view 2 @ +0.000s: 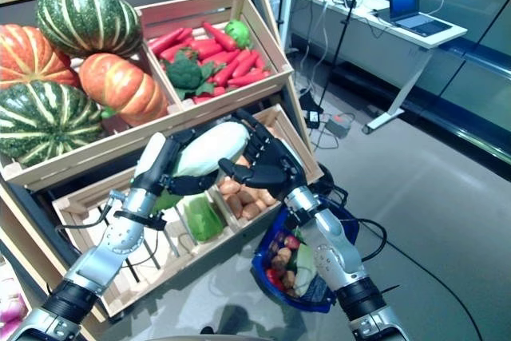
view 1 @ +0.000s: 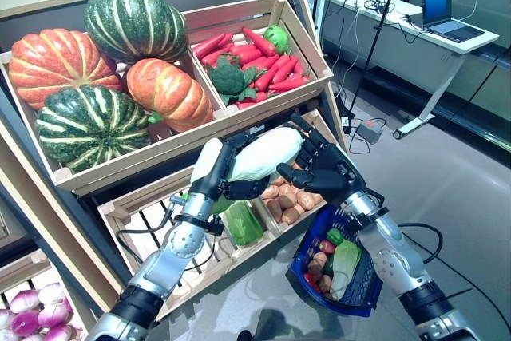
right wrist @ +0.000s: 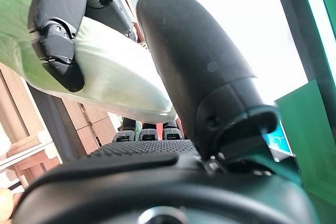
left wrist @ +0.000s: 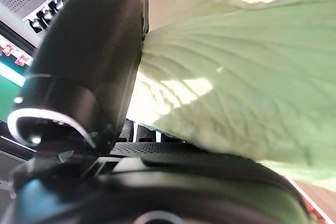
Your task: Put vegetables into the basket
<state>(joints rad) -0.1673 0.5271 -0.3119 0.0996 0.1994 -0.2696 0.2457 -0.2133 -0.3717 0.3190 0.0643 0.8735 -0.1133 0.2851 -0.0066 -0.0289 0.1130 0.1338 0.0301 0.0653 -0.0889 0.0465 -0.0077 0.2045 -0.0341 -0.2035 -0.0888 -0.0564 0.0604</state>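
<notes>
My left hand (view 1: 239, 189) is shut on a long pale white-green cabbage (view 1: 263, 156) and holds it in the air in front of the wooden stand's lower crates. Its leaves show close up in the left wrist view (left wrist: 236, 77). My right hand (view 1: 323, 169) is at the cabbage's far tip, fingers straight behind it and thumb below it, open. The right wrist view shows the cabbage (right wrist: 115, 82) with my left hand's fingers (right wrist: 58, 35) curled round it. The blue basket (view 1: 363, 289) stands on the floor below my right forearm, with red, brown and green vegetables and a pale green leafy one inside.
A wooden stand (view 1: 239, 117) with slanted crates rises right behind both hands. A white desk (view 1: 415, 37) with a laptop stands at the back right, with a power strip (view 1: 367, 129) on the grey floor near it.
</notes>
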